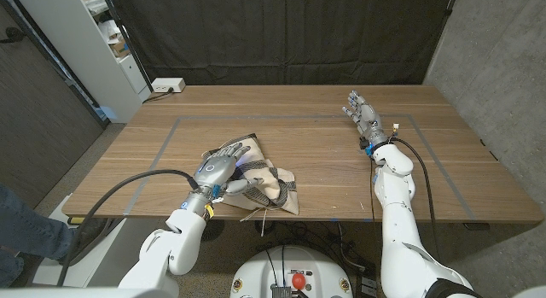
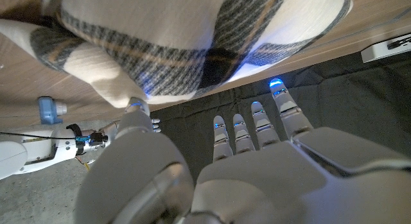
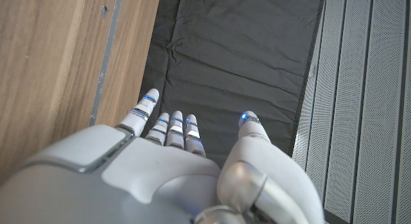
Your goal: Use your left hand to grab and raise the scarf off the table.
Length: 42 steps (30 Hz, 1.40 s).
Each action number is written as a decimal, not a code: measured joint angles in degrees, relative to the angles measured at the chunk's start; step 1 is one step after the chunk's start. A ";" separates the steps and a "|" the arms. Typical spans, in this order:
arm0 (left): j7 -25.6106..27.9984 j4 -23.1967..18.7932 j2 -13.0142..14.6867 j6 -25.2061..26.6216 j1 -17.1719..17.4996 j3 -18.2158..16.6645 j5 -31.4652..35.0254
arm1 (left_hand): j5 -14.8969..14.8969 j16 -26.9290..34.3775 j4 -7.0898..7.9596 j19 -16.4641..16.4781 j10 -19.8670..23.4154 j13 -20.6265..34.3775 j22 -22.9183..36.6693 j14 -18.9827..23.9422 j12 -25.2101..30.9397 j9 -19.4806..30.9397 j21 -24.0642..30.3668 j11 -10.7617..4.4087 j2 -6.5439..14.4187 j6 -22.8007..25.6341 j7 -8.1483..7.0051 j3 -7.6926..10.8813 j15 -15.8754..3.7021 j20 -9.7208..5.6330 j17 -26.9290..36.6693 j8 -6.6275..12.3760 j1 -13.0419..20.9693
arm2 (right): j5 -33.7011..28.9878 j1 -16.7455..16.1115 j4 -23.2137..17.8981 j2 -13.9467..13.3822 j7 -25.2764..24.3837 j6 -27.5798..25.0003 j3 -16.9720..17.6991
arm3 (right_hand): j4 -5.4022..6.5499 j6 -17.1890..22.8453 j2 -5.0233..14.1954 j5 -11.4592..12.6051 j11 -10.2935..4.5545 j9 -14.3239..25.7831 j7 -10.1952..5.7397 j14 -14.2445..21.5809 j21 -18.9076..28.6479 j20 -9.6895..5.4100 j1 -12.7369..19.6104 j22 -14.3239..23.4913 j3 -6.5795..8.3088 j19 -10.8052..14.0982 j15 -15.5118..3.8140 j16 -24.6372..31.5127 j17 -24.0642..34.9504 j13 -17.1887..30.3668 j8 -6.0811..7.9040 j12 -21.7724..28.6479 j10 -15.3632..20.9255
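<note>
Left hand (image 1: 220, 169) fingers spread, over crumpled cream-and-grey plaid scarf (image 1: 264, 183) on wooden table (image 1: 324, 161); right hand (image 1: 363, 112) spread, holding nothing.

Left hand (image 1: 220, 167) hides part of scarf (image 1: 271, 185)

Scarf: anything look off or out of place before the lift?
The scarf lies bunched near the table's front edge, a corner or tassel reaching that edge. The left hand is above it, fingers spread. The right hand is apart, empty. Otherwise nothing odd.
</note>
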 measured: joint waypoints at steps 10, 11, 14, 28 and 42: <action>-0.16 1.41 0.30 0.39 -0.52 0.53 -1.13 | 0.00 -0.21 0.05 0.20 0.00 0.00 0.00 0.00 0.00 0.00 0.00 0.00 0.22 0.00 0.00 -0.42 0.00 0.20 0.00 0.00 0.22 | -0.08 0.02 0.04 0.05 0.00 -0.13 0.00 | 0.00 0.00 0.00 0.00 0.00 0.00 0.00 -0.32 0.00 0.00 0.00 0.00 0.00 0.00 0.32 0.00 0.00 0.00 0.00 0.00 0.00; -0.25 1.49 0.33 0.50 -0.58 0.59 -1.24 | 0.01 -0.21 0.05 0.20 0.00 -0.01 0.01 0.00 0.00 0.00 0.00 0.00 0.22 -0.02 0.01 -0.42 0.00 0.20 0.00 0.00 0.22 | -0.10 0.02 0.02 0.05 -0.01 -0.17 0.00 | 0.00 0.00 0.00 0.00 0.00 0.00 0.00 -0.32 0.00 0.00 0.00 0.00 0.00 0.00 0.32 0.00 0.00 0.00 0.00 0.00 0.00; -0.56 1.85 0.43 0.67 -0.85 0.82 -1.43 | 0.21 -0.21 0.05 0.20 0.00 -0.01 0.01 0.00 0.00 0.00 -0.23 0.00 0.22 -0.22 0.22 -0.42 0.00 0.20 0.00 0.00 0.22 | -0.16 -0.01 -0.09 0.05 -0.02 -0.30 0.00 | 0.00 0.00 0.00 0.00 0.00 0.00 0.00 -0.32 0.00 0.00 0.00 0.00 0.00 0.00 0.32 0.00 0.00 0.00 0.00 0.00 0.00; -1.68 3.46 0.97 1.07 -1.81 1.86 -2.54 | 0.43 -0.21 0.29 0.57 0.00 -0.01 0.01 0.00 0.00 0.00 -0.45 0.00 0.53 -0.01 0.42 -0.64 0.00 -0.04 -0.01 -0.27 0.52 | -0.14 -0.14 -0.19 0.01 -0.03 -0.43 0.20 | 0.00 0.00 0.00 0.00 0.00 0.00 0.00 -0.08 0.00 0.21 0.00 0.00 0.00 -0.21 0.55 0.00 0.00 0.00 0.00 0.00 0.00; -2.90 5.44 1.04 2.74 -3.07 3.29 -1.84 | 0.43 -0.20 0.24 0.80 0.00 -0.02 -0.01 0.20 0.00 -0.01 -0.68 0.00 0.53 0.19 0.62 -1.04 -0.20 0.18 -0.01 -0.27 0.98 | 0.34 0.05 0.96 0.03 0.17 0.09 0.66 | 0.00 0.33 0.00 0.00 0.00 -0.01 -0.33 0.01 0.00 0.21 0.00 0.00 0.00 -0.21 0.62 0.00 0.00 0.00 0.00 0.00 0.00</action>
